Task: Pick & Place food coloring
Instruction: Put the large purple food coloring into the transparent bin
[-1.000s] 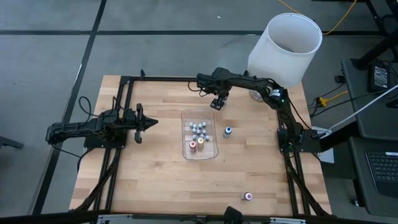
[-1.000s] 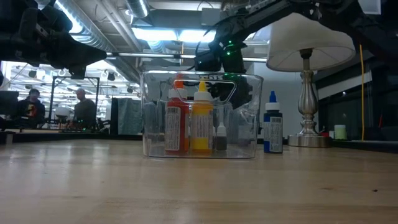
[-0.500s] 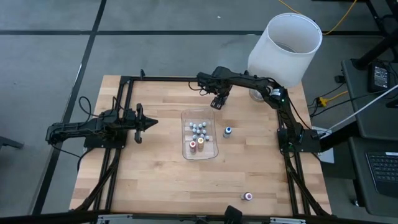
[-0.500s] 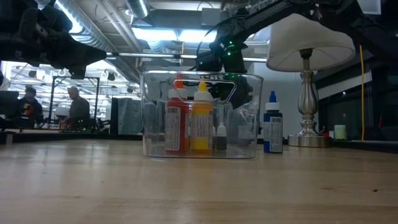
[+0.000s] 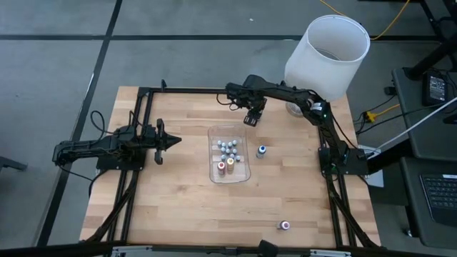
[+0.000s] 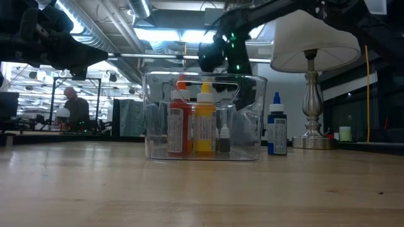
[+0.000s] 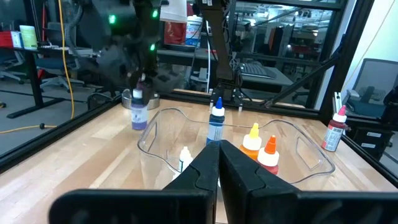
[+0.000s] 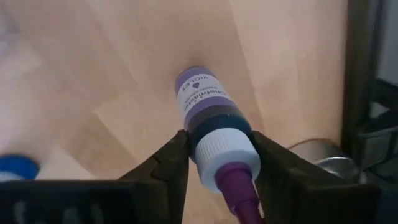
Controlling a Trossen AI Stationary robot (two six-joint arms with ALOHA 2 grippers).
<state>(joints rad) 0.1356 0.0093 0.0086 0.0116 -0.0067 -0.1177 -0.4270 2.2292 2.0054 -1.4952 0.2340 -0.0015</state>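
A clear tray (image 5: 216,171) in the middle of the table holds several small food coloring bottles, among them a red one (image 6: 178,129) and an orange one (image 6: 203,126). A blue-capped bottle (image 5: 262,150) stands on its base right of the tray, and a red-capped one (image 5: 284,225) stands near the front edge. Beyond the tray's far end, my right gripper (image 5: 252,118) is shut on a purple bottle (image 8: 202,102), which also shows in the left wrist view (image 7: 138,113). My left gripper (image 5: 175,140) waits shut and level at the table's left. My right gripper pinches the purple bottle between its two fingers at the top end, on the white collar (image 8: 221,146) just under the purple nozzle. The fingers come steeply from above. The bottle points down below them, roughly upright; whether its base is clear of the table I cannot tell.
A lamp with a big white shade (image 5: 327,53) and a metal base (image 6: 312,142) stands at the far right corner, close behind my right arm. A black frame (image 5: 186,91) runs along the table's edges. People move in the room beyond the table.
My right gripper's fingers have drawn together on the purple bottle. In the low view its wrist stands a little higher than before. The tray and the other bottles have stayed in place.
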